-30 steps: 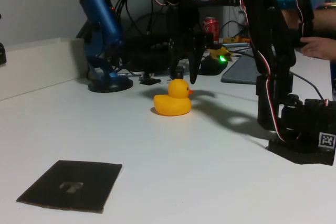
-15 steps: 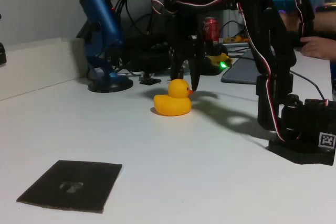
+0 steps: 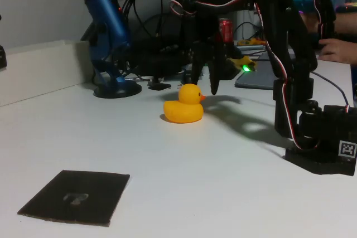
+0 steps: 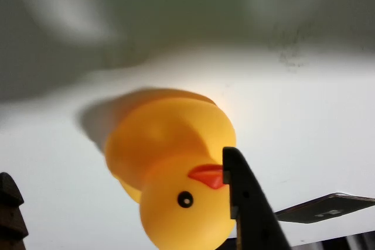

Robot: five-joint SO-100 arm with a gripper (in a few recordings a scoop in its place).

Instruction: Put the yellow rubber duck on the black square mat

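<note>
Yellow and glossy, the yellow rubber duck (image 3: 184,105) sits upright on the white table (image 3: 223,193), beak toward the right of the fixed view, well apart from the black square mat (image 3: 75,196) lying flat near the lower left corner. The gripper (image 3: 204,85) hangs just above and behind the duck's head with its jaws parted and empty, one finger tip dropping beside the beak. In the wrist view that dark finger (image 4: 249,203) crosses in front of the duck's (image 4: 176,174) face, with the other at the lower left edge and a corner of the mat (image 4: 325,206) showing low at the right. The main risk, as I judge it, is a poor bite: the head is round and slick, so jaws closing high or off-centre could squeeze it out sideways or tip the duck over — and the finger may already be brushing the beak, though the blur makes that hard to say. The arm rises from its base (image 3: 321,149) at the right, elbow high, forearm reaching left with the wrist bent down so the fingers point at the table.
</note>
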